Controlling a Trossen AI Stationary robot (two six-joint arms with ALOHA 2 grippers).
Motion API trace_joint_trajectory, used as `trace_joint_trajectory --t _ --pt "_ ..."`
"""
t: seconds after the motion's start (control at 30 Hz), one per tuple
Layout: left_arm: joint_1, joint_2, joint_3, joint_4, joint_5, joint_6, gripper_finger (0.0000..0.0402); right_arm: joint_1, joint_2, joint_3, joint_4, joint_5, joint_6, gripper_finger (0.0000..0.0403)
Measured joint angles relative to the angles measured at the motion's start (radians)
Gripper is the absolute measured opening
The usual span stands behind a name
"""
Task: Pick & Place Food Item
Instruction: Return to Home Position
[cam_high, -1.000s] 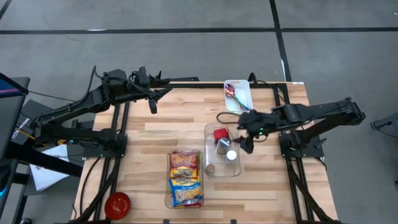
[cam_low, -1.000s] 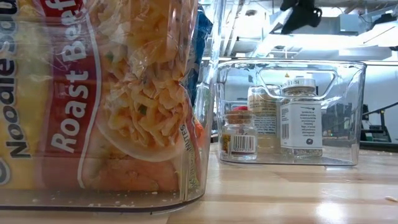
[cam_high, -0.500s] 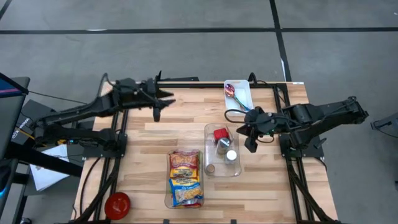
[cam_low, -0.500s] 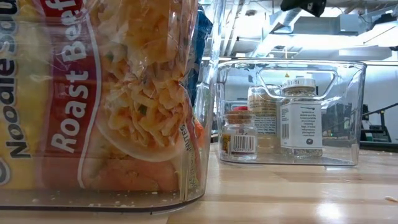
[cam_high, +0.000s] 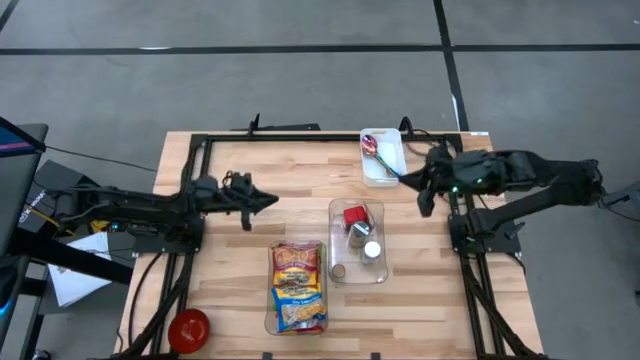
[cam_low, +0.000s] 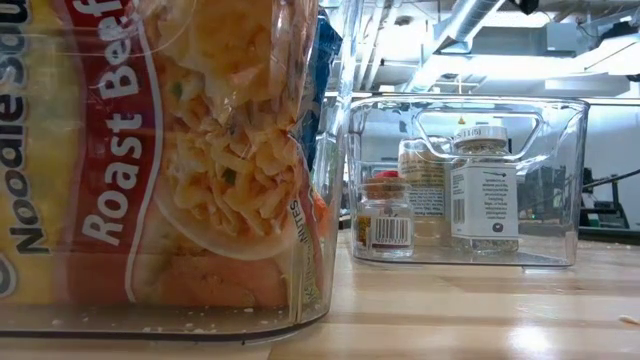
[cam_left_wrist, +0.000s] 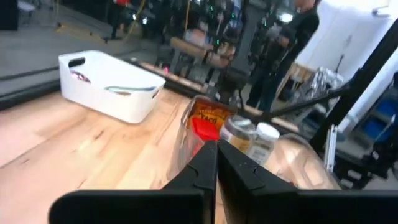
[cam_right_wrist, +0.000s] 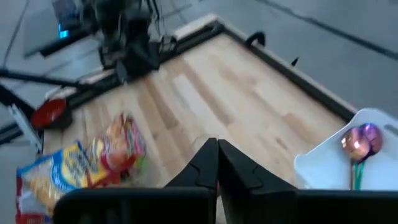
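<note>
One noodle packet with "Roast Beef" in white lettering.

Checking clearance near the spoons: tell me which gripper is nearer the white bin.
Right. The right gripper hangs just off the right side of the white bin. The left gripper is far across the table, over its left half.

White "Roast Beef" on the red band of the noodle packet, dark "Noodle Sou" cut off at its yellow edge, barcode on the small jar, fine print on the white-labelled bottle too small to read
</note>
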Motion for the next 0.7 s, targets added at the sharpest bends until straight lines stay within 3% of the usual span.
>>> trace_joint_trajectory --t 0.17,0.33,0.7 --pt "-0.073 -0.096 -0.076 0.072 -0.059 -0.007 0.0001 -0.064 -0.040 0.001 0.034 -0.008 -0.027 0.0001" --pt "-0.144 -0.277 -0.130 0.055 -0.109 0.055 0.0000 -0.098 -0.031 0.001 0.048 -0.051 -0.037 0.0001" --pt "-0.206 -0.704 -0.134 -0.472 -0.183 0.140 0.0000 -0.121 0.002 0.000 0.079 -0.083 -0.035 0.0000"
